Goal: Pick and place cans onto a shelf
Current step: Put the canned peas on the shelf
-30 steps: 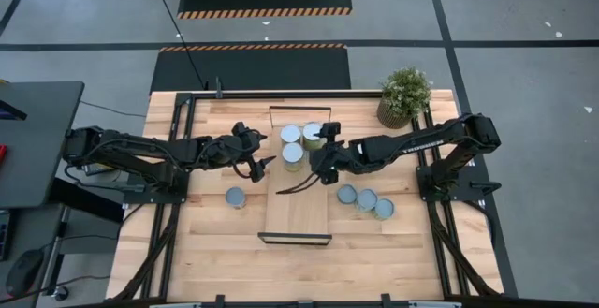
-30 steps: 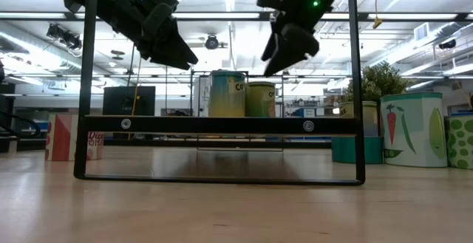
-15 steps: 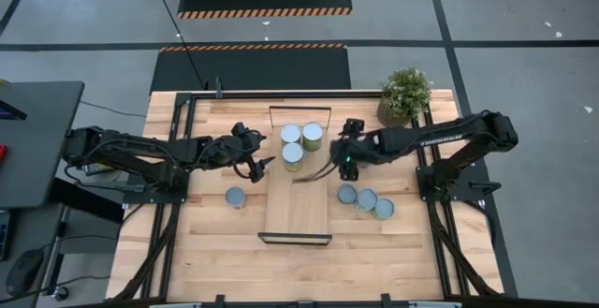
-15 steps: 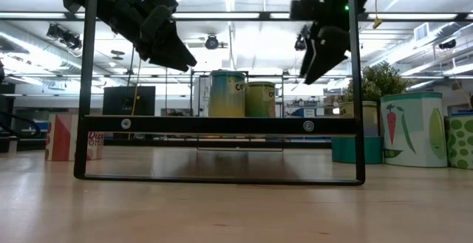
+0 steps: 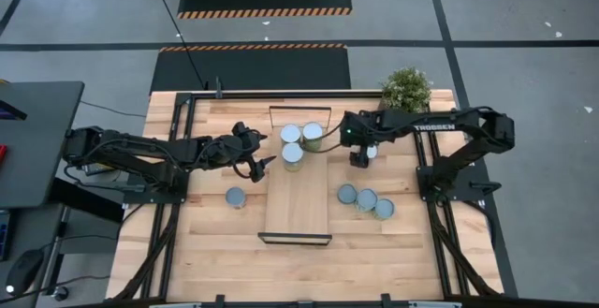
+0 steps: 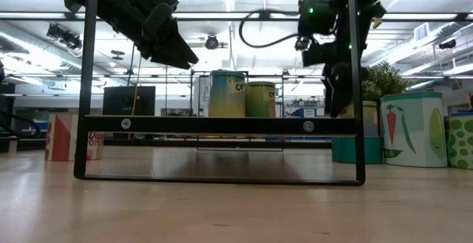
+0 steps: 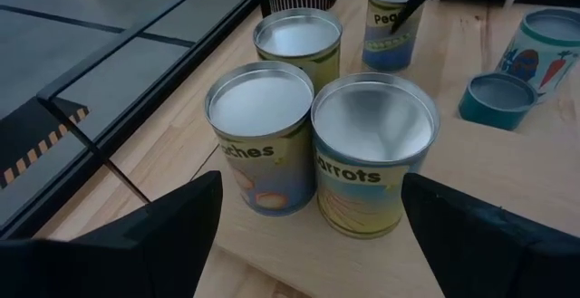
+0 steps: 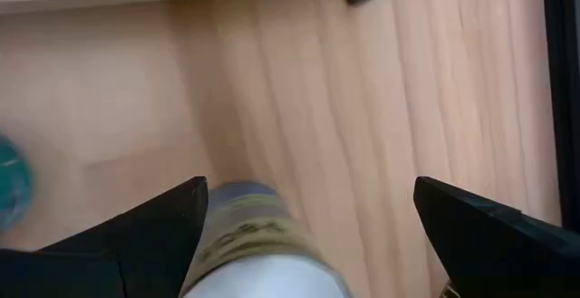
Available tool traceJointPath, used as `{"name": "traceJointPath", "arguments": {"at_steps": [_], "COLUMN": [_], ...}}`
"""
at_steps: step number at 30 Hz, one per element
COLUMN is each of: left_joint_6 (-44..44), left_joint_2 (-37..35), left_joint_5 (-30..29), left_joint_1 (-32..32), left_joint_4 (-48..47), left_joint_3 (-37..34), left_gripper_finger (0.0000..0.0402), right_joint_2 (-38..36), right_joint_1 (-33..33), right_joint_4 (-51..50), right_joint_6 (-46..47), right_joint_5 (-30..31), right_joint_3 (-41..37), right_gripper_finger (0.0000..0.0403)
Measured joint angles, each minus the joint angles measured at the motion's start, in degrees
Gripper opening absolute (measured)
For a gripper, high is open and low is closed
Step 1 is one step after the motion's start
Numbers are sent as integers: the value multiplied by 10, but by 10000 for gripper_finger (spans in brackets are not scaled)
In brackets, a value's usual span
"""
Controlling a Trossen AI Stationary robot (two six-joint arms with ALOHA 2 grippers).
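The light-wood shelf (image 5: 298,205) lies in the middle of the table. Three cans (image 5: 293,154) stand on its far end and show close in the left wrist view (image 7: 373,162). My left gripper (image 5: 267,163) hangs open and empty just left of them. My right gripper (image 5: 360,158) is open, right of the shelf, pointing down over a can (image 8: 258,244) that stands on the table between its spread fingers; I see no touch. One can (image 5: 235,197) stands left of the shelf and four (image 5: 366,199) stand right of it.
A potted plant (image 5: 405,93) stands at the far right corner, close behind my right arm. The shelf's black end frame (image 6: 222,125) rises at its near end. The near half of the shelf board is bare.
My right gripper has swung from above the shelf toward the table's right edge, past the shelf's side, and has come down over the can standing there, its fingers now pointing downward. My left gripper has kept still.
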Motion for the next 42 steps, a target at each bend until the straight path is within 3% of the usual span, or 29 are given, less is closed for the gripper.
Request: {"name": "traceJointPath", "arguments": {"at_steps": [8,28,42], "left_joint_6": [-2,-6,-5], "left_joint_2": [0,0,0], "left_joint_5": [0,0,0], "left_joint_1": [0,0,0], "left_joint_4": [-2,-3,-3], "left_joint_3": [0,0,0], "left_gripper_finger": [345,345,345], "right_joint_2": [5,5,54], "right_joint_1": [-26,-32,-32], "right_joint_4": [-16,-96,-86], "right_joint_6": [24,82,59], "right_joint_5": [-47,-48,-69], "right_joint_3": [0,0,-13], "right_gripper_finger": [399,398,327]}}
